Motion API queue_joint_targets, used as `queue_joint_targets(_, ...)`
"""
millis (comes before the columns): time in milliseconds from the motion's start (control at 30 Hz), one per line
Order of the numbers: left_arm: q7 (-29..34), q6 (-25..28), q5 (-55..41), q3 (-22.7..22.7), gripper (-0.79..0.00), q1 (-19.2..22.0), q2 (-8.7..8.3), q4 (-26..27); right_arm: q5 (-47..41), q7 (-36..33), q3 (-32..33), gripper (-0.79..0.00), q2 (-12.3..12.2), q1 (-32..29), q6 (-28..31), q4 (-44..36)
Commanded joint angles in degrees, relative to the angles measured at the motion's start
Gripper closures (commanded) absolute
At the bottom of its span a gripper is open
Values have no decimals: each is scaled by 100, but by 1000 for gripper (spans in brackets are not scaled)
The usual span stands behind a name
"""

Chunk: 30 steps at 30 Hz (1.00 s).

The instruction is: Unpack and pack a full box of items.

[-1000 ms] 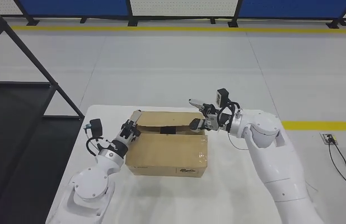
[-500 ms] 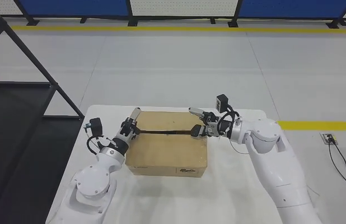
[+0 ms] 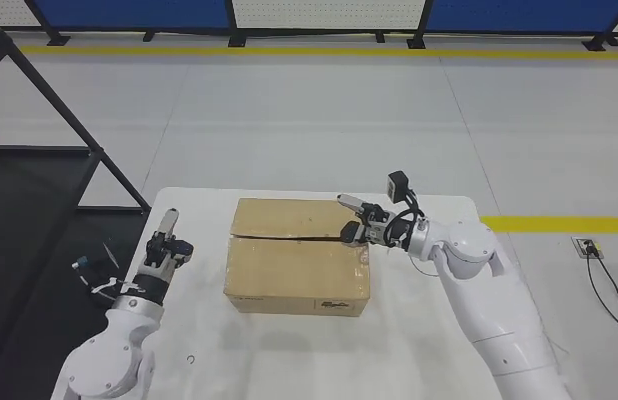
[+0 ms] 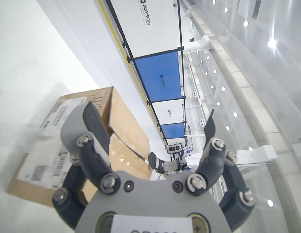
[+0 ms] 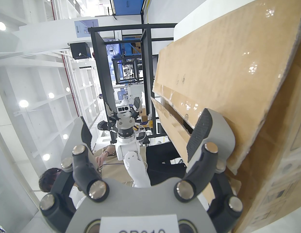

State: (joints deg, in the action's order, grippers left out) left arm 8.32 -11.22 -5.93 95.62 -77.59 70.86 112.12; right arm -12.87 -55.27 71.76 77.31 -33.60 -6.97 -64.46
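I have the box point(image 3: 299, 265) sitting in the middle of the worktop point(image 3: 419, 340). Both top flaps are down and meet in a seam point(image 3: 289, 237). The long axis of the box runs sideways across the worktop, from one arm towards the other, and the seam follows that same line.

My right gripper point(image 3: 351, 218) is at the right-hand end of that seam. Its fingers are spread wide and hold nothing. In the right wrist view one pad point(image 5: 201, 132) lies over the edge of the nearer flap, just beside the seam, but I cannot tell whether it is pressing on the card or hanging just above it. The other finger is up above the box, in open air.

My left gripper point(image 3: 169, 235) is well apart from the left end of the box, with bare worktop between them. It points more across the box's length than along it, its fingers equally wide and empty.

What matters for the next move is that the seam runs straight away from the right fingers, so I judge the right arm far better placed to work on a flap. The left arm would first have to close the gap to the box
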Motion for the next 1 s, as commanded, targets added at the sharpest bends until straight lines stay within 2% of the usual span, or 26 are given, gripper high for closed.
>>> queue_joint_targets(0, 69, 201, -65, 328, -785, -372, -16, 75, 11, 26, -49, -785, 3, 30, 28, 56)
queue_joint_targets(133, 205, 181, -524, 712, -785, -860, -14, 152, 47, 42, -171, -785, 11, 71, 51, 94)
queue_joint_targets(500, 167, 210, -409, 725, -785, -859, -18, 148, 63, -28, -215, -785, 9, 93, -27, 99)
queue_joint_targets(700, -879, 822, 2469, 230, -785, -881, -62, -336, 13, 114, -214, -785, -2, -42, -31, -64)
queue_joint_targets(800, -1247, 1023, 3650, -6, -785, -795, -79, -767, -62, 77, -185, -785, -20, -85, -41, -93)
queue_joint_targets(967, -2275, 1188, 6293, -407, -785, -464, -131, -1662, -92, 99, -128, -785, -58, -186, -32, -189)
